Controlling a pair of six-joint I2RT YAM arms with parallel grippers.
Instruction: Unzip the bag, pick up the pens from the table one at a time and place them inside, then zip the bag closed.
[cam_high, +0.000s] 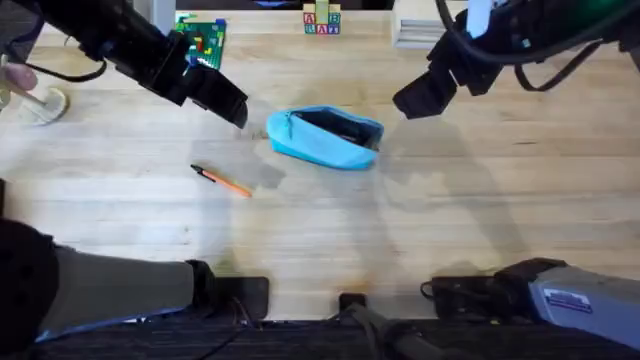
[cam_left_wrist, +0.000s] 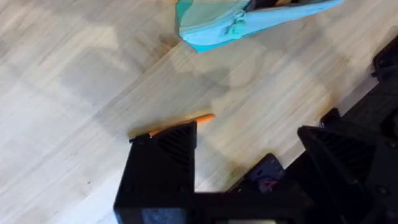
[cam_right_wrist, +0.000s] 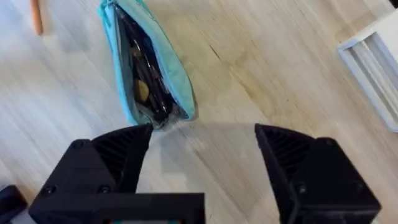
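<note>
On your worktop (cam_high: 450, 210) the unzipped bag (cam_high: 325, 138) lies between both empty, open pincers — left pincer (cam_high: 228, 105), right pincer (cam_high: 420, 98) — orange pen (cam_high: 222, 180) nearby.

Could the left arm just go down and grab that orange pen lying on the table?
Probably yes. The orange pen lies alone on bare table, apart from the bag, and the left gripper hangs open well above the table.

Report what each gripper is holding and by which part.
Nothing is held. The left gripper and right gripper are both open above the table, the slim orange pen lies loose, and the light-blue fabric pouch sits unzipped.
</note>
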